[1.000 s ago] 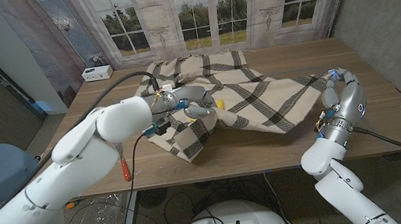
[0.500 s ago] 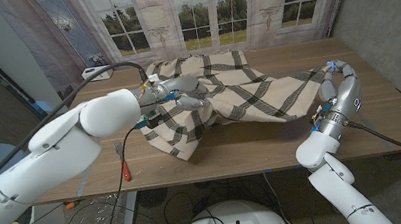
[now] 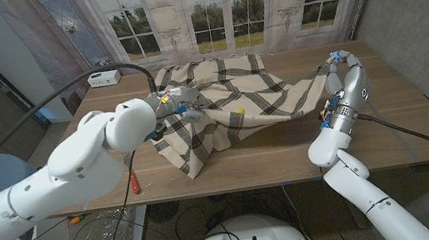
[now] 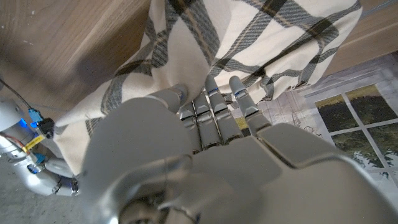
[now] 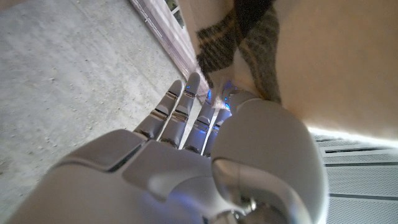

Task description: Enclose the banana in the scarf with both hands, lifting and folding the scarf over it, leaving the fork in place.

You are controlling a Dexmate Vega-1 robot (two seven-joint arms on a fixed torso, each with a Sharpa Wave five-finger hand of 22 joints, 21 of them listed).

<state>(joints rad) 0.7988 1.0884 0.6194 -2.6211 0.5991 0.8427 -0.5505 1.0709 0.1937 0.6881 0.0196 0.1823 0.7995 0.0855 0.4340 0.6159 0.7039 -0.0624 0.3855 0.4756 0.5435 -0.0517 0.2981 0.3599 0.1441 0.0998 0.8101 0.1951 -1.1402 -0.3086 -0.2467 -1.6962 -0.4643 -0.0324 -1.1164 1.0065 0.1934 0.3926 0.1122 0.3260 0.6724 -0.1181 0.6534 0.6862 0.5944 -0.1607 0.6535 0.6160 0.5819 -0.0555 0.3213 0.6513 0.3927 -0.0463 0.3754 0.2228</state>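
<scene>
Nearby, fork (image 3: 132, 179) lies beside scarf (image 3: 229, 101) — left hand (image 3: 174, 104) and right hand (image 3: 340, 64) both grip it.

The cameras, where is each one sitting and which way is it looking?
Head view: sits on the robot's head, looks down over the table at the scarf, a bit of banana and the fork; both arms show, left hand and right hand.
Left wrist view: sits on the left wrist, looks along the left hand into the scarf.
Right wrist view: sits on the right wrist, looks along the right hand at a scarf end.
Shared: all three see the scarf.
</scene>
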